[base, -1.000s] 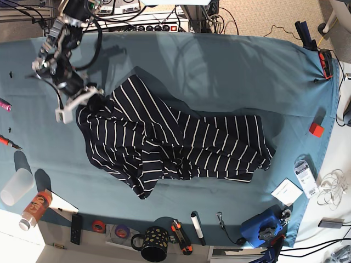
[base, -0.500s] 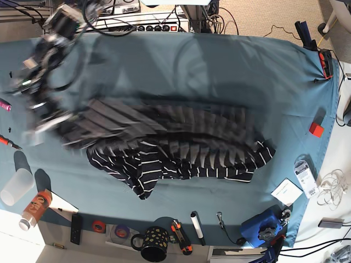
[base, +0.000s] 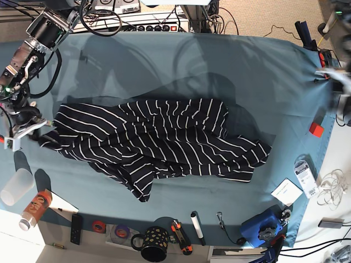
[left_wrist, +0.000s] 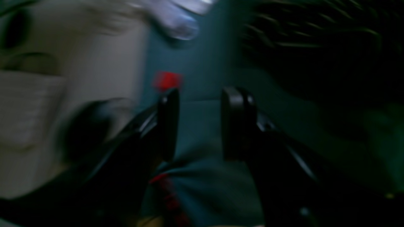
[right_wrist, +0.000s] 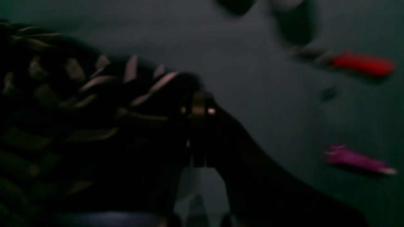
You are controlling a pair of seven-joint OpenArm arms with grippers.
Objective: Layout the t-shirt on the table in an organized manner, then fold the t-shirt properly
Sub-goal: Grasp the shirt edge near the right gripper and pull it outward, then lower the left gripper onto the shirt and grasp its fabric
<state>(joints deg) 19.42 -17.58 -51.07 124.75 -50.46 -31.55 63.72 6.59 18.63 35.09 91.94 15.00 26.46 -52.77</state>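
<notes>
At frame left, the right end effector (base: 24, 127) is clenched on the striped t-shirt (base: 159, 145), which lies spread across mid-table (base: 164, 60). At right edge, the left end effector (left_wrist: 199, 123) stands released, empty.

We see the t-shirt (base: 164, 143) is dark navy with thin white stripes. The table (base: 181, 66) has a plain teal-blue cloth, and near its edge lies a red block (base: 316, 129).
</notes>
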